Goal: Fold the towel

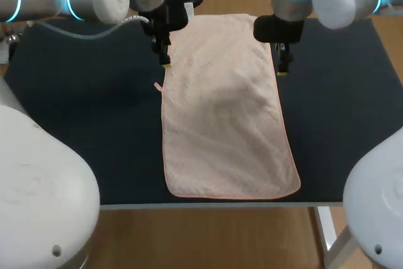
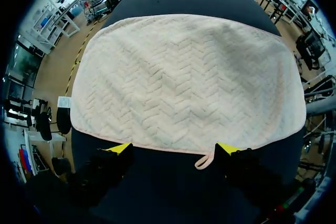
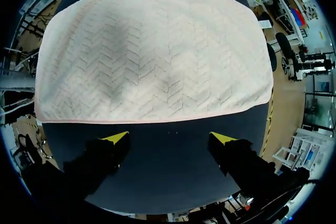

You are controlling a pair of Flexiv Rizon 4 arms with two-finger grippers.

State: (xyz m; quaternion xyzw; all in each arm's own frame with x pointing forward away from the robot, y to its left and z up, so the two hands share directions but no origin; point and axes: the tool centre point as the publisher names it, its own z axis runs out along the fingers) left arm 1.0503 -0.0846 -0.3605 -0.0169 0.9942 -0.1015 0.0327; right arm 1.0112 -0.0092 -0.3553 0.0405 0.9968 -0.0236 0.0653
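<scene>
Pale pink terry cloth is making up the towel [image 1: 223,111], which is lying flat and fully spread in the middle of the head view. Its long sides are running from the upper centre of the frame down to the lower centre, ending close to the front edge of the table [image 1: 75,124]. The nap is showing a woven herringbone zigzag, clear in both wrist views, and a slightly darker pink hem is running round its rounded corners. A small cloth hanging loop [image 1: 158,85] is sticking out from the towel's left long edge, and a small white label [image 1: 189,9] is poking out from the far short end at the upper centre. The table is wearing a dark, matte navy covering, smooth against the fluffy cloth, with a pale strip along its front.

The left gripper [image 1: 165,62] is hanging just left of the upper centre, at the towel's left long edge, beyond the loop. In its wrist view its two black fingers are standing wide apart, clasping nothing. The yellow tips are sitting right at the hem, with the loop lying between them, nearer one finger. The right gripper [image 1: 283,70] is hanging just right of the upper centre, beside the towel's right long edge. Its fingers are likewise spread wide and holding nothing, the yellow tips hovering over bare dark covering just short of the hem.
</scene>
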